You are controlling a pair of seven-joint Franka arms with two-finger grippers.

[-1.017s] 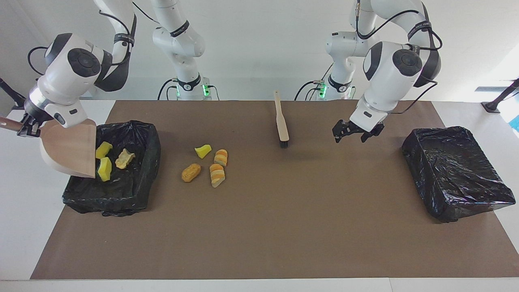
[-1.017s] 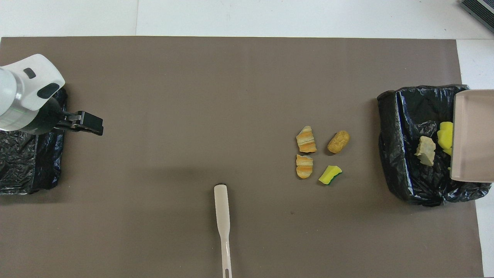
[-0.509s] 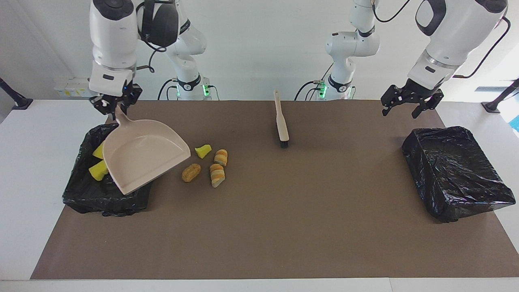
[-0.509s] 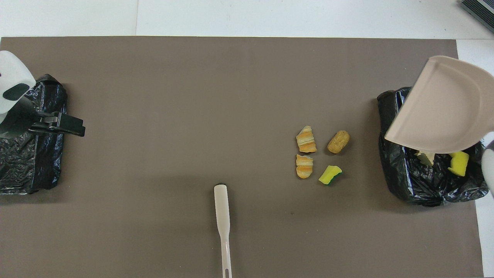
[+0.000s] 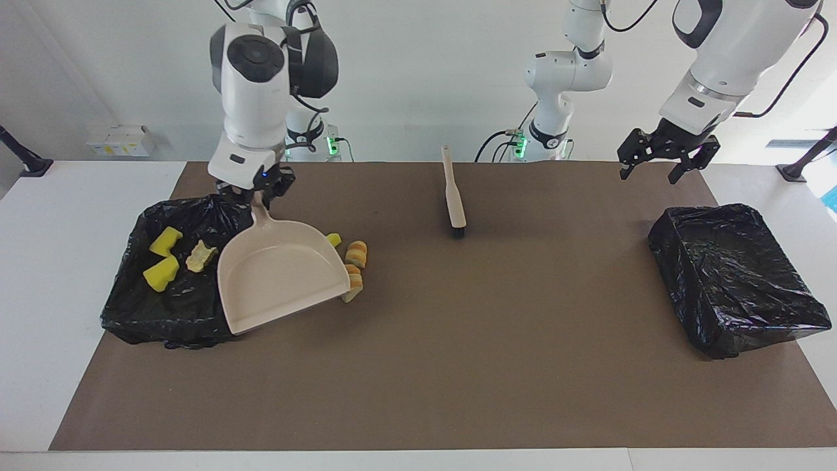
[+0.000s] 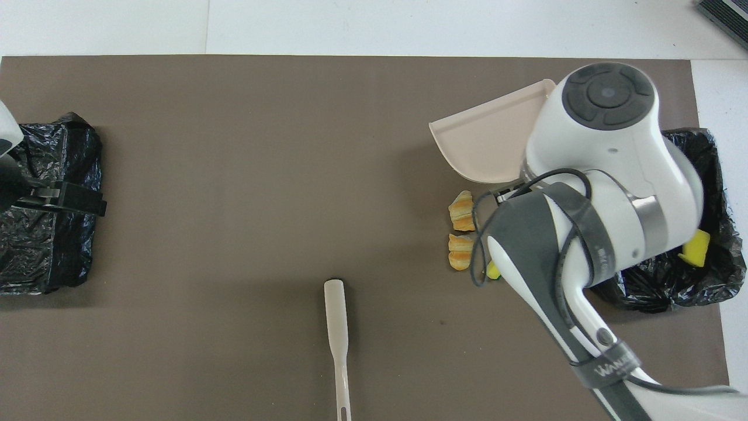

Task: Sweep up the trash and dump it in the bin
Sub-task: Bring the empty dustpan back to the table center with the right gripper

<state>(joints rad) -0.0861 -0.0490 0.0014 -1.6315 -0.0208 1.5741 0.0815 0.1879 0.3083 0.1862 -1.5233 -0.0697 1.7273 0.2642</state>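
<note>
My right gripper [image 5: 256, 195] is shut on the handle of the beige dustpan [image 5: 281, 275], held tilted over the mat beside the black-lined bin [image 5: 131, 307] and the loose trash. In the bin lie two yellow wedges [image 5: 165, 241] [image 5: 161, 273] and a pale flaky piece [image 5: 201, 256]. On the mat beside the pan lie a yellow wedge [image 5: 334, 239] and two orange bread slices [image 5: 356, 252] [image 5: 354, 282]; the slices also show in the overhead view [image 6: 463, 210] [image 6: 460, 251]. The brown lump is hidden by the pan. My left gripper [image 5: 667, 160] is open and empty in the air.
A long-handled brush [image 5: 454, 196] lies on the mat at mid-table, near the robots; it also shows in the overhead view [image 6: 336, 327]. A second black-lined bin [image 5: 739, 275] stands at the left arm's end, with the left gripper [image 6: 79, 199] over its edge.
The right arm swung the dustpan from tipped over the bin to over the mat beside the loose trash. The left gripper rose and moved toward the second bin, then held.
</note>
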